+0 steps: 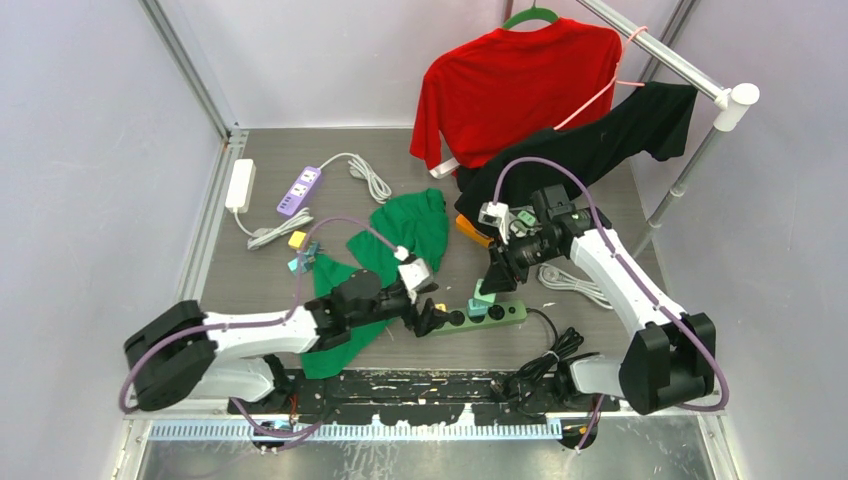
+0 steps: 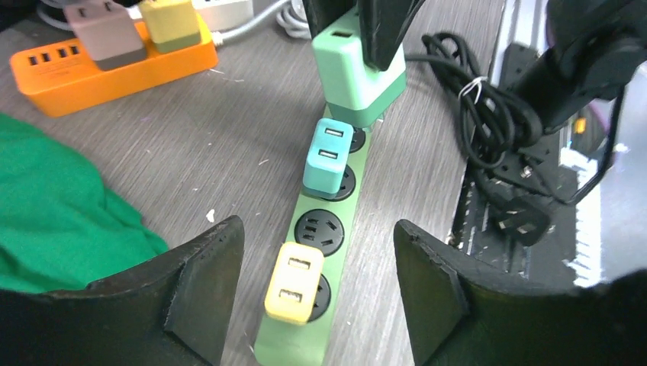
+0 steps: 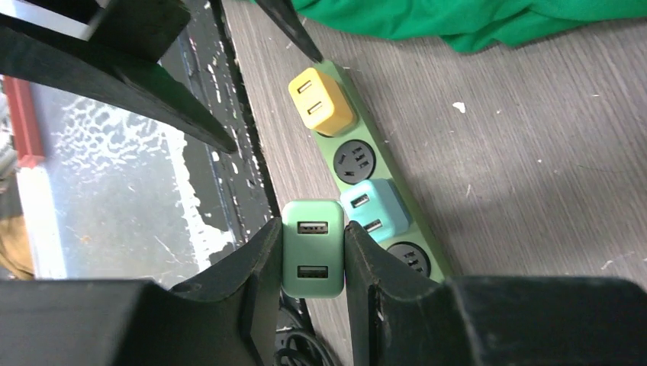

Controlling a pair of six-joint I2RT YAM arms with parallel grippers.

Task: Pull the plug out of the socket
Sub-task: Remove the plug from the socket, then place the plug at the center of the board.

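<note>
A green power strip [image 1: 505,314] lies near the table's front edge, with a yellow plug [image 2: 294,282] and a teal plug [image 2: 328,156] seated in it. An empty socket [image 2: 319,229] sits between them. My right gripper [image 3: 313,236] is shut on a light green plug [image 3: 312,248], holding it above the middle of the strip. An empty socket [image 3: 408,255] shows beside the plug. My left gripper [image 2: 314,252] is open. Its fingers [image 2: 206,282] are in the air above the strip's left end and the yellow plug, without touching it.
An orange power strip [image 2: 99,69] with plugs in it lies behind. A green cloth [image 1: 400,240] lies left of the strip, and a coiled black cable [image 1: 555,355] by the front edge. A purple strip [image 1: 299,190], a white cable [image 1: 575,282] and hanging shirts [image 1: 510,85] stand further back.
</note>
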